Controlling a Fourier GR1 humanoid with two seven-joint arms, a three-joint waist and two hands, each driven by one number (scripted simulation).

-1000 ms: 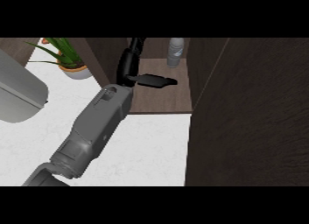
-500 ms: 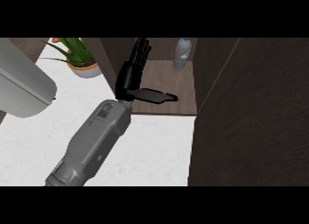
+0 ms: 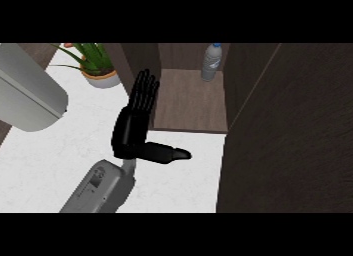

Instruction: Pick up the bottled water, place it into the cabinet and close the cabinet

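The clear plastic water bottle with a white label [image 3: 213, 61] stands upright at the back of the dark brown wooden cabinet [image 3: 190, 100], in the rear right corner of its open compartment, close against the right inner wall. Nothing touches the bottle.

One black robot hand [image 3: 135, 127] on a grey forearm [image 3: 98, 189] comes up from the lower edge of the head view over the white marbled countertop [image 3: 39, 160]. Which arm it belongs to cannot be told for sure from this view; it shows at the middle-left of the view. Its fingers [image 3: 145, 89] are straight and held together, pointing up toward the cabinet's left wall, and the thumb [image 3: 164, 152] sticks out sideways to the right. The hand holds nothing and is well apart from the bottle.

The cabinet's dark wooden door [image 3: 297, 130] fills the right side of the view, standing open

At the upper left a green leafy plant in a small round pot [image 3: 96, 67] sits on the counter, and a large grey rounded object [image 3: 20, 95] lies at the left edge
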